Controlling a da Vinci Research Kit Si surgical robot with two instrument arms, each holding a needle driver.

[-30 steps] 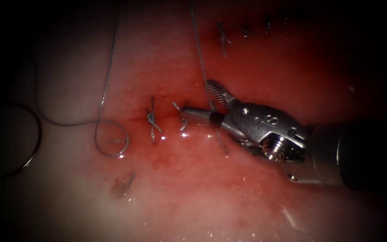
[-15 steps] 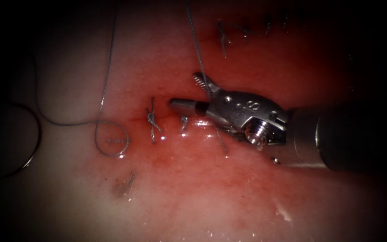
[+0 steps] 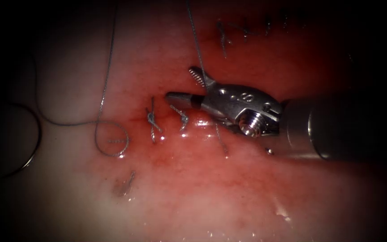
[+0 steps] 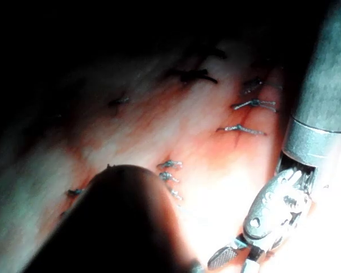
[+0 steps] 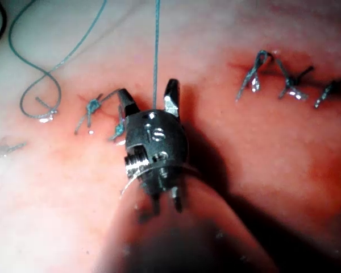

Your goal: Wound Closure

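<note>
My right tool point(image 3: 181, 83) comes in from the right over the cut, jaws open and holding nothing. A taut strand of thread point(image 3: 198, 49) rises from the tissue point(image 3: 229, 192) and passes between those open jaws point(image 5: 149, 90). Just below the lower jaw tip sit a short stitch point(image 3: 182, 117) and a knotted stitch point(image 3: 151, 118). A dark curved needle point(image 3: 32, 143) lies on the tissue at the far left, free of both tools and not in the tissue. In the left wrist view the right tool point(image 4: 232, 263) hangs beside a dark blurred shape point(image 4: 125, 216).
A slack loop of thread point(image 3: 113, 140) lies left of the knotted stitch and trails upward. Several finished stitches point(image 3: 224, 38) line the far end of the cut. A short thread tail point(image 3: 221, 143) lies under the right tool. Red fluid wets the tissue around the cut.
The right tool has slid left and slightly up along the cut, jaws staying open, so the taut strand now sits deeper between them.
</note>
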